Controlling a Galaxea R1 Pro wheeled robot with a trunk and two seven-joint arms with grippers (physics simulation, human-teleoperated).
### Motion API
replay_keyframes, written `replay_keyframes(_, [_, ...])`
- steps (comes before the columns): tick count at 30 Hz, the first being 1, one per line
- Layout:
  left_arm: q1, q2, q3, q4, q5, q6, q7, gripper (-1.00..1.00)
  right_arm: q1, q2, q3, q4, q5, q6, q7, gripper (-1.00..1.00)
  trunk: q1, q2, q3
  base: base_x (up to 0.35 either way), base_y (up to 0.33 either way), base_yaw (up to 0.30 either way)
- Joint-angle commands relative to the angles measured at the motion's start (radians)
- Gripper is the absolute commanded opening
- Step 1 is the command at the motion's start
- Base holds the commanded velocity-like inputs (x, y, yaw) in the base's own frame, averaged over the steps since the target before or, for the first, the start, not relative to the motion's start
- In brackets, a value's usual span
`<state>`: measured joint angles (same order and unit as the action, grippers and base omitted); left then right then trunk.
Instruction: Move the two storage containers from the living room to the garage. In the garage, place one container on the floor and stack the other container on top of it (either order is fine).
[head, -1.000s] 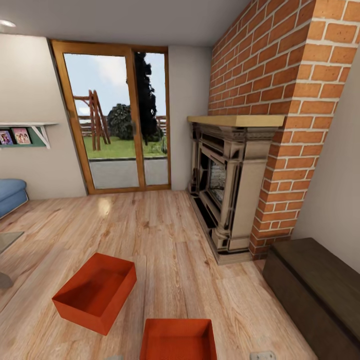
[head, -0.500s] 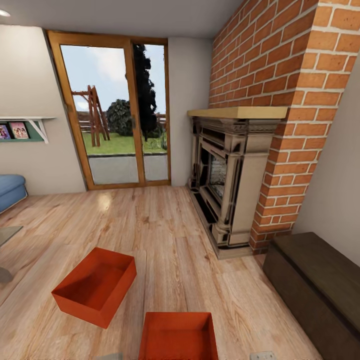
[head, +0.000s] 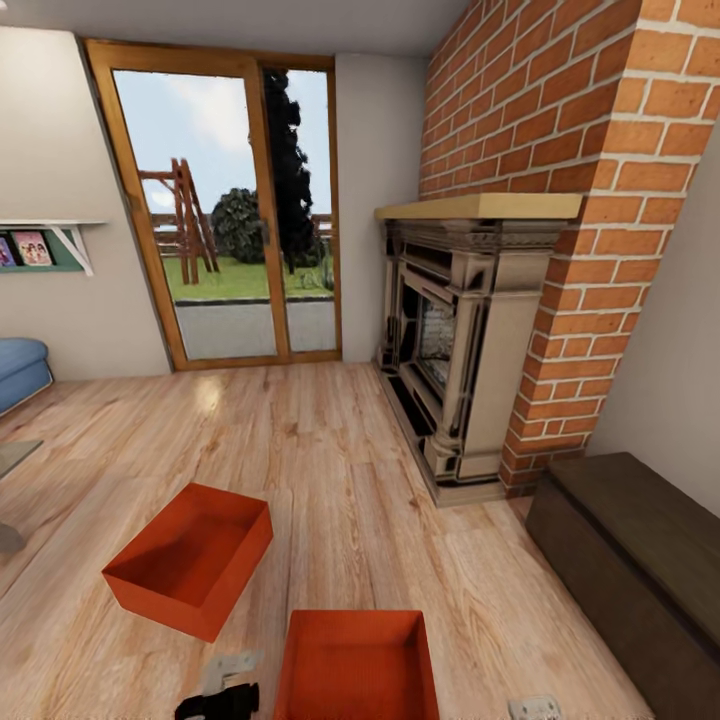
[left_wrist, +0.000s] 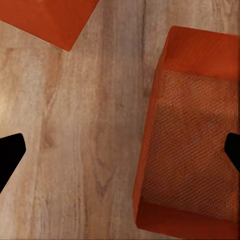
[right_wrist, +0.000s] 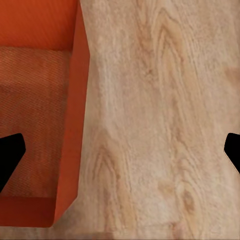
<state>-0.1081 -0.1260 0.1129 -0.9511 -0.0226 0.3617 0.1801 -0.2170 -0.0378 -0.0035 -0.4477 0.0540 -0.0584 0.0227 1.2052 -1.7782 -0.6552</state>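
Storage containers, two of them, sit on the light wood-plank floor (head: 330, 470) of the living room in the head view: one orange-red box (head: 190, 558) at lower left, turned at an angle, and a second one (head: 357, 665) at bottom centre, cut off by the frame edge. Both are lidless and apart from each other. At the bottom edge, just left of the second box, part of the left gripper (head: 222, 697) pokes into view, dark with a pale piece above it; a pale bit of the right gripper (head: 533, 709) shows at bottom right. A red brick fireplace (head: 470, 340) fills the right, a dark brown bench chest (head: 630, 570) lies at lower right, a wood-framed glass door (head: 225, 210) stands upper left, and a blue sofa (head: 20, 370) touches the left edge. Small pictures on a wall shelf (head: 45, 245) are too small to read.

In the left wrist view, the fingers (left_wrist: 10, 157) show as dark tips at both frame edges, spread wide and released, held above the floor with the nearer box at right and a corner of the other box at upper left.

In the right wrist view, the fingers (right_wrist: 10, 155) are likewise spread wide, holding nothing, with the nearer box at left.
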Motion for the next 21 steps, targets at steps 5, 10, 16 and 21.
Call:
replay_keyframes(5, [-0.055, -0.021, 0.001, 0.011, -0.005, 0.01, 0.0, 1.0, -0.028, 0.0, -0.001, -0.004, 0.007, 0.004, 0.0, 1.0, 0.019, -0.036, -0.025, 0.0, 0.0, 0.0])
replay_keyframes(10, [-0.093, -0.043, -0.011, 0.033, -0.004, 0.024, -0.008, 1.0, -0.091, 0.0, -0.001, -0.006, 0.005, 0.024, -0.002, 1.0, 0.038, -0.071, -0.048, 0.0, 0.0, 0.0])
replay_keyframes(16, [-0.102, -0.048, -0.026, 0.053, -0.002, 0.026, -0.012, 1.0, -0.15, 0.002, -0.001, -0.007, 0.003, 0.145, 0.006, 1.0, 0.061, -0.113, -0.077, 0.0, 0.0, 0.0])
replay_keyframes(21, [-0.103, -0.048, -0.029, 0.059, -0.002, 0.026, -0.013, 1.0, -0.162, 0.002, -0.001, -0.014, -0.005, 0.171, 0.048, 1.0, 0.08, -0.148, -0.1, 0.0, 0.0, 0.0])
